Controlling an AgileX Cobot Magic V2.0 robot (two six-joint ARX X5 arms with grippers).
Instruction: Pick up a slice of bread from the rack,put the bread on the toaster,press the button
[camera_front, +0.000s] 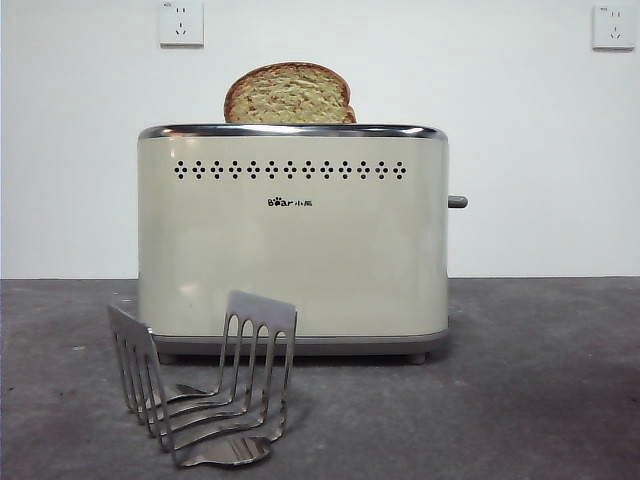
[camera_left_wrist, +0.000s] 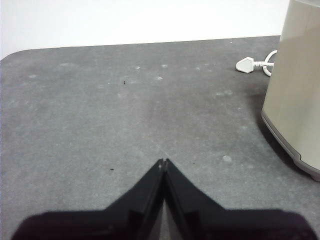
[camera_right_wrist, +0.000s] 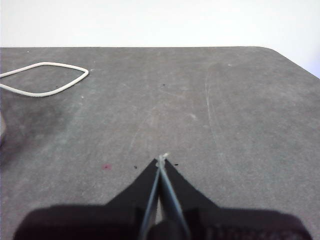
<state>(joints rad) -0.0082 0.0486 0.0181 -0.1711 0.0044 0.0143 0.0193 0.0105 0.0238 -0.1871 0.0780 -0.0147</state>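
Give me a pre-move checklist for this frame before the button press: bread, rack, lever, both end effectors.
1. Slice of bread in the toaster slot, top sticking out above the chrome rim: ok.
2. Rack holds no bread, stands in front of the toaster: ok.
3. Lever on the toaster's side sits high, apparently not yet pressed: ok.
4. Left end effector shut, holding nothing, above bare table beside the toaster: ok.
5. Right end effector shut, holding nothing, above bare table: ok.
6. White plug lies loose on the table; whether the toaster has power: cannot tell.
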